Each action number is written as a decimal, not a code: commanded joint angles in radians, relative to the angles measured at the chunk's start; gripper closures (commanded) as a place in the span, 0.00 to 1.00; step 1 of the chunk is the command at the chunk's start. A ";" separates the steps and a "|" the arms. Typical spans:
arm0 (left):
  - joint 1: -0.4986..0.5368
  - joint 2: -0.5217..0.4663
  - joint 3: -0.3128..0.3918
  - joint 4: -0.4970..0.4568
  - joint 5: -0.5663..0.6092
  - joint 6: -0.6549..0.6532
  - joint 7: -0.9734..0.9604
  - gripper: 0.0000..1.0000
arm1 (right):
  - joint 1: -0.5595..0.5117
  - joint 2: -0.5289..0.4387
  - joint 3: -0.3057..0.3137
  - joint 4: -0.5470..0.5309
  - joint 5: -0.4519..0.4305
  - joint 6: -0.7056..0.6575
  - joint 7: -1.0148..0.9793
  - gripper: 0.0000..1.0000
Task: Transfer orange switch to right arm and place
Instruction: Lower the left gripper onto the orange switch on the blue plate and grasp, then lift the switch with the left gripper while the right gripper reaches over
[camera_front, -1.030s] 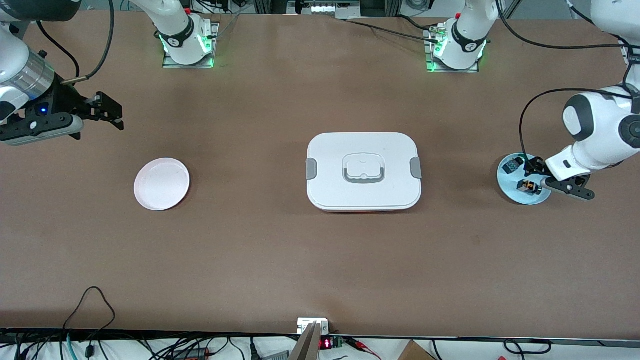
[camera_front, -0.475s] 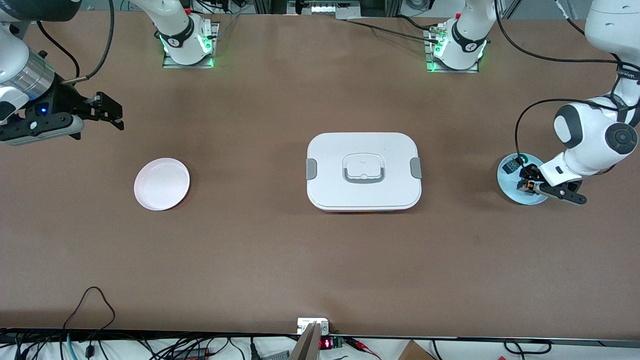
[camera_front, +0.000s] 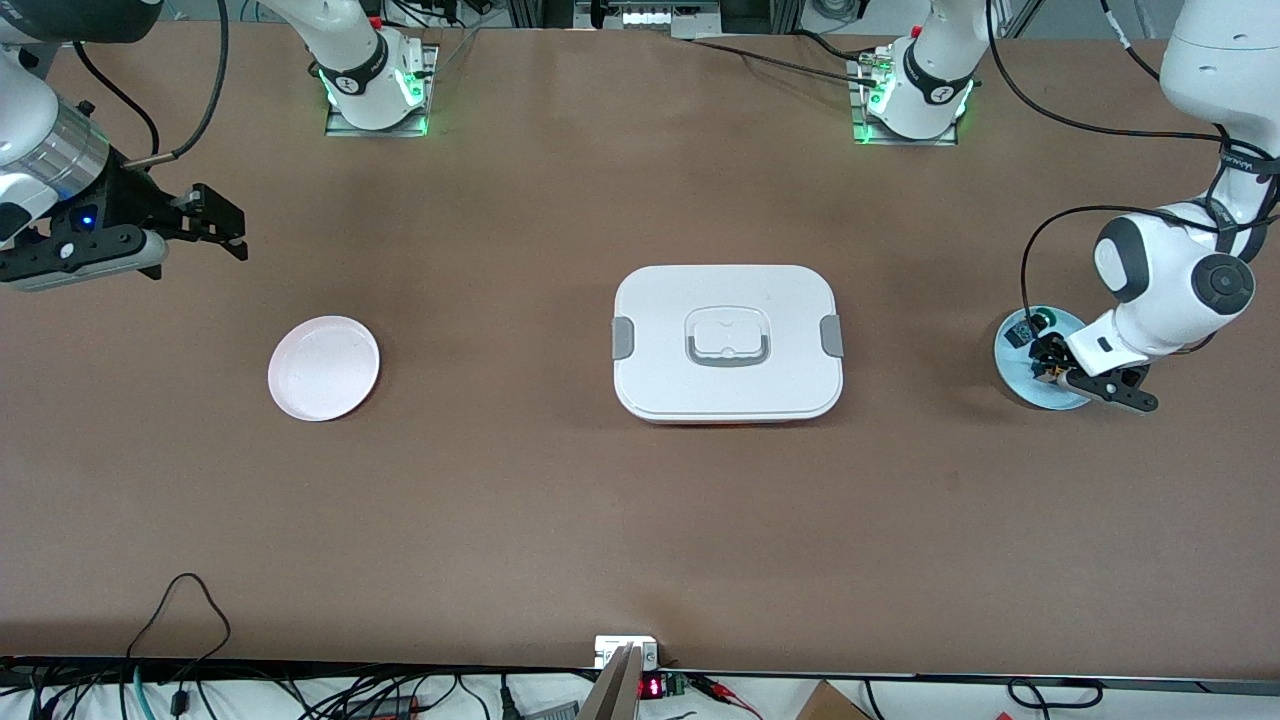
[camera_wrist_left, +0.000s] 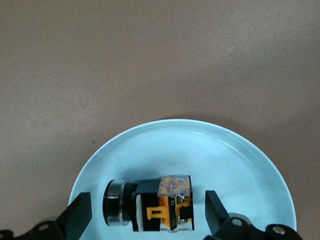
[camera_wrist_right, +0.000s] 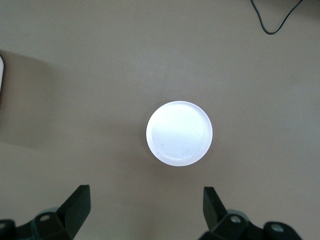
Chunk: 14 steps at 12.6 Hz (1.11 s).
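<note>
Left gripper (camera_wrist_left: 145, 217) spread wide around orange switch (camera_wrist_left: 150, 204), lower centre of frame.
Light, rigid, small; best pinched across black body. Right gripper (camera_wrist_right: 145, 210) waiting, spread apart.

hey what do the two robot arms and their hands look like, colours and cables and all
The right arm is white with a brushed-silver wrist section, a small blue light and a black cable; its right hand is black. The left arm is white with grey round joint caps and a black cable; its left hand is black. Both bases glow green.
</note>
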 joint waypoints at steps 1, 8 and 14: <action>0.013 -0.001 -0.009 -0.016 0.020 0.028 0.012 0.02 | 0.000 0.010 -0.001 0.022 -0.005 -0.005 -0.001 0.00; 0.013 -0.001 -0.009 -0.008 0.020 0.017 0.007 0.64 | 0.000 0.010 -0.001 0.022 -0.005 -0.005 0.000 0.00; 0.013 -0.136 -0.067 0.141 0.001 -0.423 0.007 0.71 | 0.006 0.007 0.001 0.022 -0.001 -0.008 -0.002 0.00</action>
